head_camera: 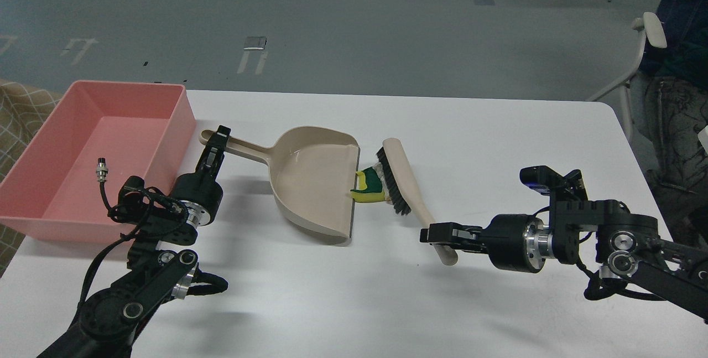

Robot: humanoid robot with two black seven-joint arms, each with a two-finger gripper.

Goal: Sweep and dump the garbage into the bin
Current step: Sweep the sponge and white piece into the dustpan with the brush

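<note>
The beige dustpan (312, 183) lies on the white table with its mouth to the right. My left gripper (219, 141) is shut on the dustpan handle (238, 148). The yellow and green sponge piece (369, 186) sits at the pan's lip. The whitish bread wedge (379, 170) is mostly hidden behind the brush. My right gripper (440, 234) is shut on the handle of the beige brush (404, 181), whose black bristles (391, 187) press against the sponge. The salmon-pink bin (88, 159) stands at the far left and looks empty.
A chair (652, 65) stands past the table's right edge. A patterned cloth (16, 109) shows behind the bin at the left. The table's far edge runs just behind the bin and dustpan.
</note>
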